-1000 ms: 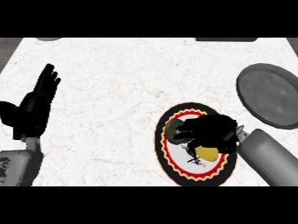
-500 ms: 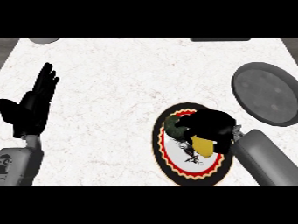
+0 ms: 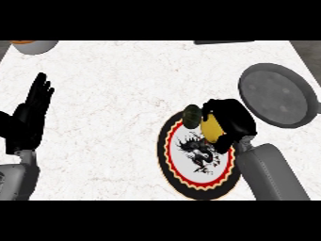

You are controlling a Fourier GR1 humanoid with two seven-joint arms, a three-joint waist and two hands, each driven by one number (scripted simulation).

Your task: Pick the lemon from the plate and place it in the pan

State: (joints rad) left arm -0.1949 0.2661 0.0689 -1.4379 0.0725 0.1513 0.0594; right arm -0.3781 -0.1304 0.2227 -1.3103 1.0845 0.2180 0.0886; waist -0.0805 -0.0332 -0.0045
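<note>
Right hand (image 3: 228,118) curled round the lemon (image 3: 211,128), holding it over the plate's (image 3: 197,181) upper right rim. A dark olive-green thing (image 3: 192,116) sits just left of the hand (cannot tell what). Pan (image 3: 277,94) up to the right, near. Left hand (image 3: 25,120) at left edge, fingers straight, resting.

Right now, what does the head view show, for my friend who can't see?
The right robot hand is curled round a lemon over the plate, beside the grey pan. The left robot hand rests open at the left.
</note>
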